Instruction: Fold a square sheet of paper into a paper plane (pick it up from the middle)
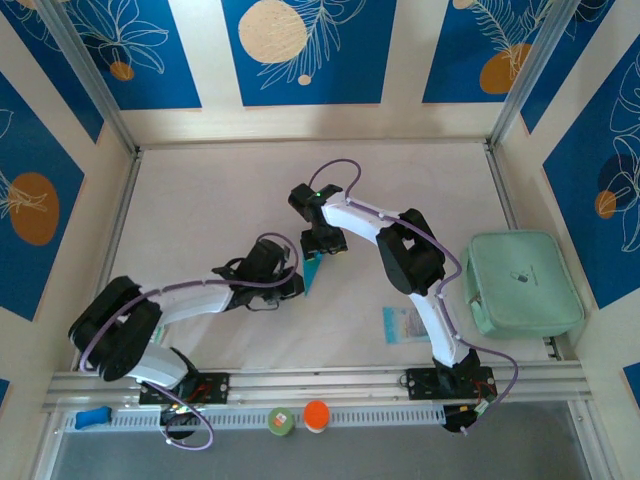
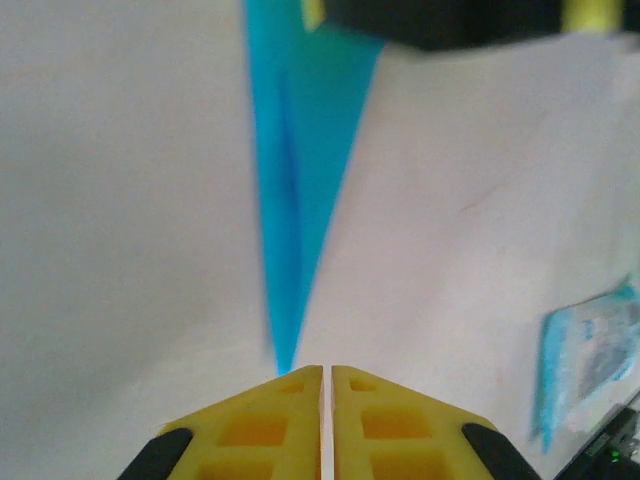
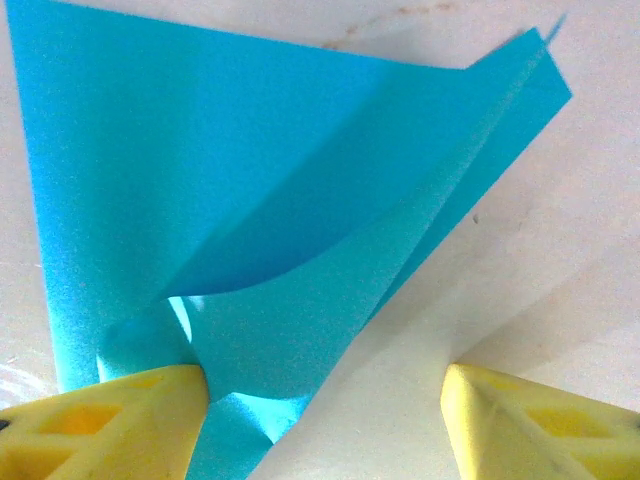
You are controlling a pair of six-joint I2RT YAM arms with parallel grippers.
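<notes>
The cyan-turquoise paper (image 1: 313, 270) lies mid-table, folded to a narrow pointed shape, between the two grippers. In the left wrist view the paper (image 2: 300, 150) tapers to a sharp tip that ends right at my left gripper (image 2: 327, 368), whose yellow fingers (image 2: 260, 425) are shut with nothing visibly between them. My right gripper (image 1: 325, 240) stands over the paper's wide end. In the right wrist view the paper (image 3: 250, 170) has one flap curling up off the table. The right gripper (image 3: 325, 400) is open wide, its left finger (image 3: 100, 420) against the paper and its right finger (image 3: 540, 425) over bare table.
A pale printed see-through packet (image 1: 402, 324) lies to the right of the paper, near the right arm. A mint-green rounded case (image 1: 522, 282) sits at the right edge. Small orange (image 1: 316, 415) and green (image 1: 281, 420) round objects rest on the front rail.
</notes>
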